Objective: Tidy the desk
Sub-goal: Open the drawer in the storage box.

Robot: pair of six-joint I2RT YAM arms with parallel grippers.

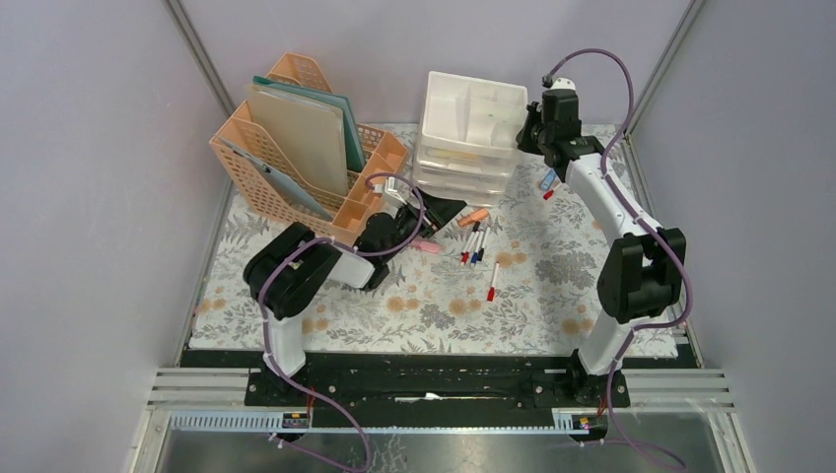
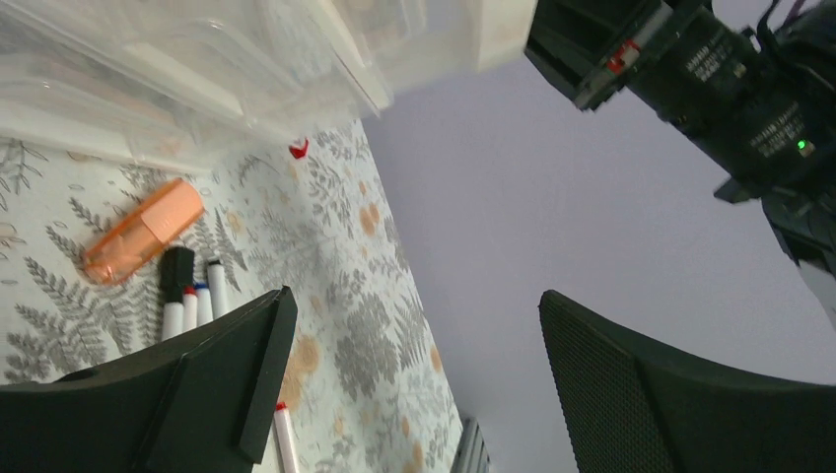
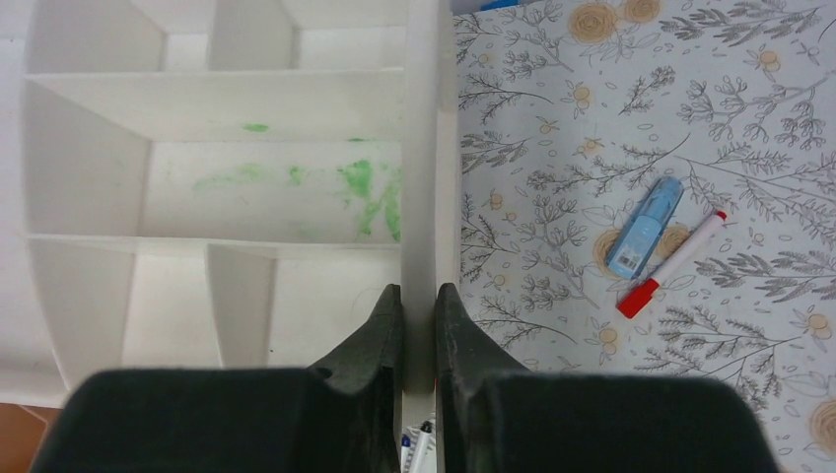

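Note:
The desk (image 1: 552, 286) wears a pale cloth printed with ferns and flowers. At its back stands a white drawer unit (image 1: 463, 163) topped by a divided tray (image 3: 227, 187) with green smears. My right gripper (image 3: 419, 291) is shut on the tray's right side wall (image 3: 419, 148), one finger inside and one outside; the overhead view shows this gripper (image 1: 529, 128) at the unit's right top edge. My left gripper (image 2: 414, 294) is raised and open, holding nothing, beside several pens (image 2: 192, 296) and an orange highlighter (image 2: 143, 230).
A peach file rack (image 1: 306, 158) with folders fills the back left. A blue correction tape (image 3: 646, 227) and a red-capped marker (image 3: 672, 263) lie right of the unit. One more pen (image 1: 492, 283) lies at mid desk, and a pink item (image 1: 426, 245) sits by the left arm.

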